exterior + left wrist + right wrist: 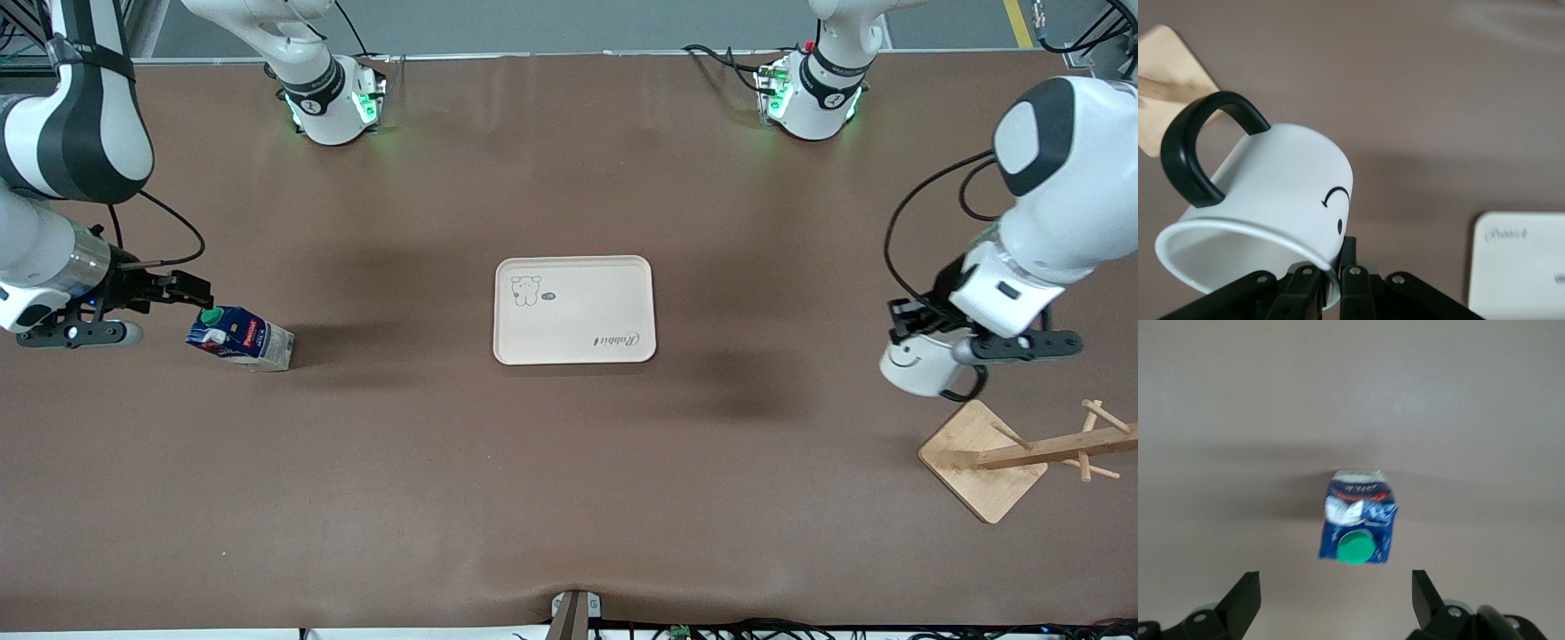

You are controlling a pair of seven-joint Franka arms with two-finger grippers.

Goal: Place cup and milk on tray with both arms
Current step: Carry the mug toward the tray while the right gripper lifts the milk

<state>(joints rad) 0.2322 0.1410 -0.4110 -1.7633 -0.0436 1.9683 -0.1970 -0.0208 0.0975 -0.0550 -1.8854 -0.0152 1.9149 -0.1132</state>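
Note:
The milk [240, 339], a dark blue carton with a green cap, rests on the table toward the right arm's end. My right gripper [188, 292] is open well above it and touches nothing. In the right wrist view the milk [1358, 520] lies ahead of the open gripper [1336, 597]. My left gripper [907, 322] is shut on the rim of the white cup [917, 364] and holds it tilted above the table, beside the wooden rack. The left wrist view shows the cup [1271, 193] pinched in the gripper [1335, 283]. The cream tray [574, 309] lies empty at mid-table.
A wooden rack with a square base [982, 460] and a pegged post [1058, 447] stands near the left arm's end, nearer the front camera than the cup. Its base [1165, 67] and the tray's corner [1518, 267] show in the left wrist view.

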